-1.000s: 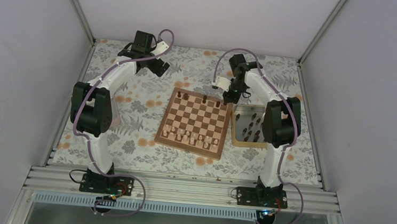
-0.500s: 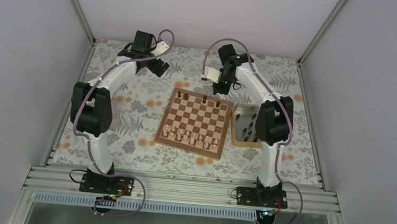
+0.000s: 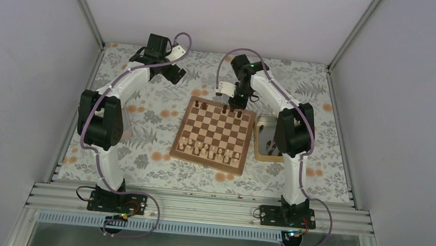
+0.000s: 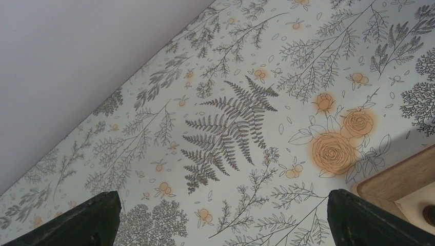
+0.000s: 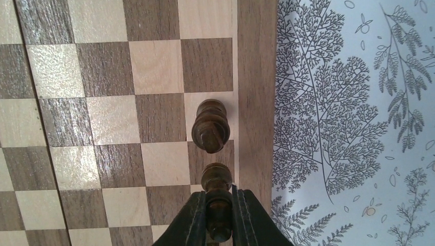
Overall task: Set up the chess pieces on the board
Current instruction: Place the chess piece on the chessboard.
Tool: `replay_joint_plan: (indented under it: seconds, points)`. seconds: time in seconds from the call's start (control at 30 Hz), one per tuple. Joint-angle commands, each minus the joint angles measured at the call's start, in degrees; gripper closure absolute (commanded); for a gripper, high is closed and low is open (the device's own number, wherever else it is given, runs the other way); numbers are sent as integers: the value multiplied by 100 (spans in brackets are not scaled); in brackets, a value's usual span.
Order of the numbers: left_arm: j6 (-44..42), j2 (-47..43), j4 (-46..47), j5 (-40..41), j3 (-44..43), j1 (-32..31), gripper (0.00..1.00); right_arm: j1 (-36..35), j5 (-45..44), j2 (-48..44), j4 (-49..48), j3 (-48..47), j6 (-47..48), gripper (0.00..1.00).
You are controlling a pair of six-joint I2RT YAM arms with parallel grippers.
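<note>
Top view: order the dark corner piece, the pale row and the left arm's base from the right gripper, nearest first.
1. Dark corner piece, far left corner of the board, left of the right gripper.
2. Pale row, board's near edge.
3. Left arm's base, bottom left of view.

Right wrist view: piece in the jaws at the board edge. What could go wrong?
1. The held piece in the right gripper hangs close to a standing piece; lowering might topple it.
2. It is near the board border; released off-centre, it could land on the border.

Glossy wooden board (image 5: pixel 154 66), wooden chess pieces (image 5: pixel 209 125)
</note>
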State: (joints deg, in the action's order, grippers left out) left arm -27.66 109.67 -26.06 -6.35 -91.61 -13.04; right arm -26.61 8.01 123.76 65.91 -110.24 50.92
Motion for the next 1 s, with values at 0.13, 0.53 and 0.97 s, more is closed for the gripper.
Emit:
replay_joint_plan:
  seconds: [0.13, 0.53, 0.97]
  points:
    - [-23, 61, -43, -33, -54, -32, 0, -63, 13, 203, 41, -95, 67, 88]
    - [-28, 41, -30, -41, -28, -37, 0, -55, 34, 305, -20, -28, 109, 88]
    - [-20, 41, -23, -58, -22, -38, 0, -55, 56, 394, -7, -13, 120, 88]
